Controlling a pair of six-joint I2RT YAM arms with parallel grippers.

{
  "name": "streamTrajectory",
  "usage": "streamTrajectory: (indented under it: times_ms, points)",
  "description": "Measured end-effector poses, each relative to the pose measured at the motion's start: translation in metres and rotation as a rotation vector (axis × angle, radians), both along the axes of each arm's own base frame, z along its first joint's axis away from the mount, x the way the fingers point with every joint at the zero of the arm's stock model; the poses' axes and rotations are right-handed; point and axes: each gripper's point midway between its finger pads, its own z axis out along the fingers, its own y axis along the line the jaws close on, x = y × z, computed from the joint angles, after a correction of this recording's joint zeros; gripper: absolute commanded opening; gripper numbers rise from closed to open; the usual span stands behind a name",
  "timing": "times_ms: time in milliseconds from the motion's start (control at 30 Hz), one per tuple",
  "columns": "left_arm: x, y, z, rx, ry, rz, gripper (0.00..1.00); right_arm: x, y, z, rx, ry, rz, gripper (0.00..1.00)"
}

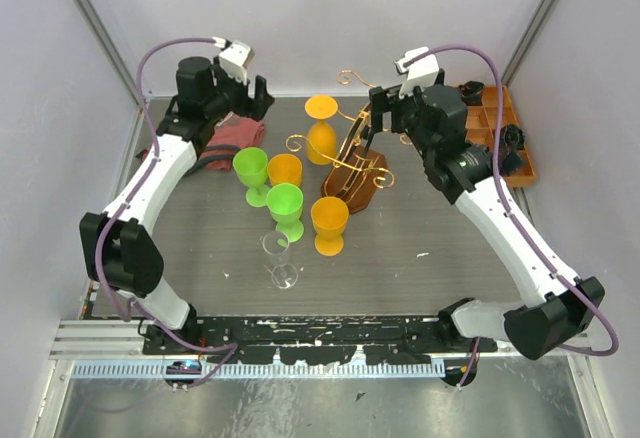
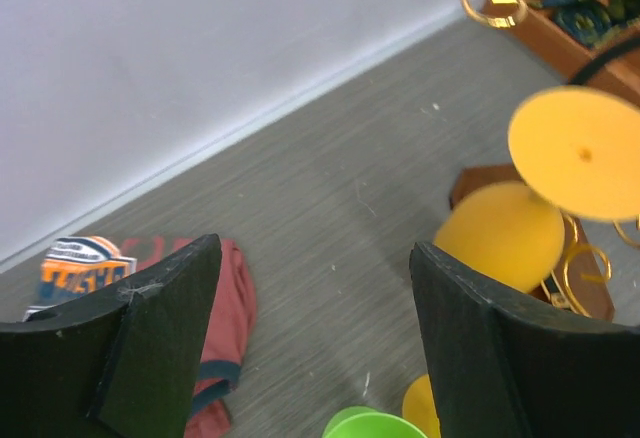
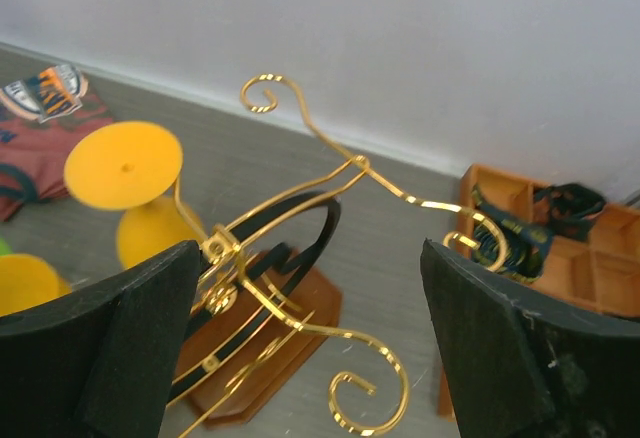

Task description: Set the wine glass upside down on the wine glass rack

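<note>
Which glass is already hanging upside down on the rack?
The orange glass with its foot up, at the rack's left side; the rest sit on the table.

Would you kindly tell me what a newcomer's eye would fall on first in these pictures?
The gold wire rack at the back centre stands out, with an orange wine glass upside down at its left side. Just ahead of it sits a cluster of green and orange glasses, with one clear glass nearest the front.
</note>
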Motion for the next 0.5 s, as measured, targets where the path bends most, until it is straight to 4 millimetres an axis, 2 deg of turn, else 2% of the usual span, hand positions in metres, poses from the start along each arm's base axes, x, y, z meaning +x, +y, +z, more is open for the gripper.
streamTrajectory:
  times_ms: [167, 233, 300, 400, 500]
  points:
    - [0.015, 0.012, 0.049, -0.027, -0.02, 0.103, 0.86, -0.016, 0.012, -0.01, 0.058, 0.11, 0.063, 0.93]
    - [0.024, 0.017, 0.068, -0.048, -0.014, 0.149, 0.86, -0.02, 0.021, -0.007, 0.068, 0.126, 0.094, 0.92]
    - [0.03, 0.023, 0.077, -0.059, 0.013, 0.192, 0.86, -0.023, 0.038, -0.001, 0.071, 0.131, 0.143, 0.92]
    - [0.033, 0.036, 0.075, -0.057, 0.081, 0.253, 0.87, -0.025, 0.072, 0.008, 0.064, 0.138, 0.233, 0.9]
    - [0.024, 0.054, 0.053, -0.032, 0.186, 0.309, 0.87, -0.02, 0.101, 0.01, 0.061, 0.155, 0.3, 0.9]
